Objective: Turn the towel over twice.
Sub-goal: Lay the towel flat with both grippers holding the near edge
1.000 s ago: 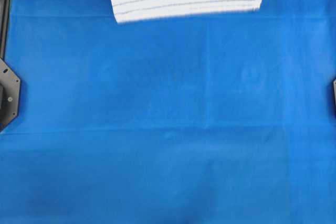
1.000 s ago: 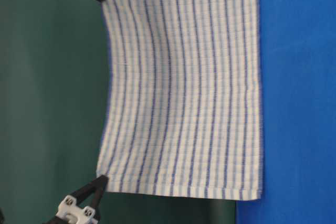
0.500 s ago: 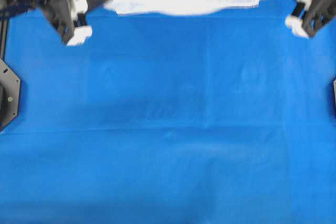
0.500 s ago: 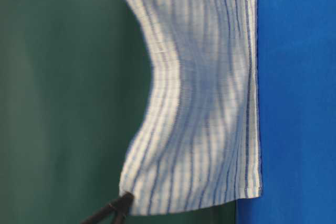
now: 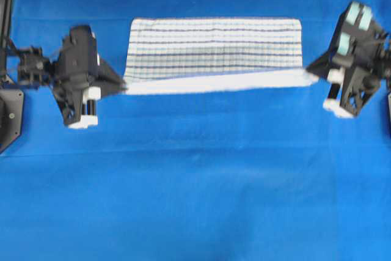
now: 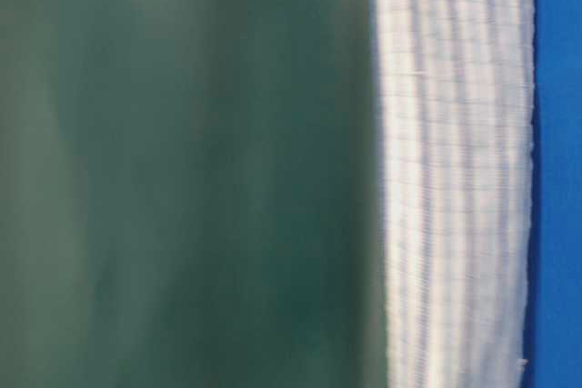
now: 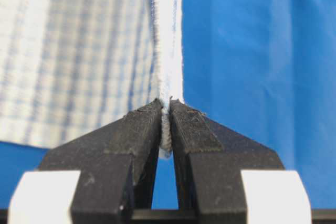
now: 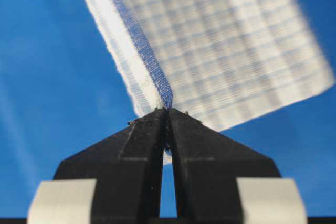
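Blue table covering (image 5: 195,200) lies beneath; left gripper (image 5: 124,85) at nine o'clock and right gripper (image 5: 310,74) at three o'clock each pinch a corner of the towel (image 5: 214,44); judging by its raised near edge, a flip is mid-way, not finished.

blur: towel (image 6: 455,179) in table-level view (stripes smeared) | cut off: both ends

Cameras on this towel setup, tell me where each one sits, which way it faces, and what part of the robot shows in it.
Overhead: above the table cover, looking down; left hand and right hand hold the towel.
Table-level: low at the table's edge, looking across; blurred towel.
Left wrist: behind the left hand, pinching a towel corner.
Right wrist: behind the right hand, pinching a towel corner.
Shared: every view catches the towel.
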Robot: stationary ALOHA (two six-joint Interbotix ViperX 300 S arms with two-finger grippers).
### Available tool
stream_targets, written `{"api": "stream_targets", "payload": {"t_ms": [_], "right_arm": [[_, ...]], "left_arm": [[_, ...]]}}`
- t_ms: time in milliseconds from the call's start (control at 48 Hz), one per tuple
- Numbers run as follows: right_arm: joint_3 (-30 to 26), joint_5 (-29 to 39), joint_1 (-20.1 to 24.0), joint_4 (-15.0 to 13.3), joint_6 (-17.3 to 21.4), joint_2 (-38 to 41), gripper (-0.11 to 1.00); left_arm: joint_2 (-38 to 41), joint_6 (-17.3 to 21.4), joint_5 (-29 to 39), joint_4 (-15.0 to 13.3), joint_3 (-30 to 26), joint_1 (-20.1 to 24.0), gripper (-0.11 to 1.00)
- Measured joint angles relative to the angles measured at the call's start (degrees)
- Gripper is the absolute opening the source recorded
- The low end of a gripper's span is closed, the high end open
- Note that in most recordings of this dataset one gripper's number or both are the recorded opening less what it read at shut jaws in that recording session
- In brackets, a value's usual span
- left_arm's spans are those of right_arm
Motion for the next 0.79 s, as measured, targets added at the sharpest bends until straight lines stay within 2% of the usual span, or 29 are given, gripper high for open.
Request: {"api": "stream_targets", "payload": {"t_ms": [167, 458, 791], "right_arm": [[2.1, -5.2, 4.6, 0.0, 5.1, 2.8, 0.04], [3.8, -11.6, 10.7, 0.0, 13.3, 8.8, 0.04], [2.9, -12.1, 14.3, 0.2, 16.4, 13.0, 0.04]], "left_arm": [[3.3, -3.3, -1.4, 0.0, 1.5, -3.1, 0.05], [5.9, -3.5, -1.8, 0.0, 1.5, -9.1, 0.05], [10.2, -4.5, -2.2, 0.0, 0.4, -11.5, 0.05]]}}
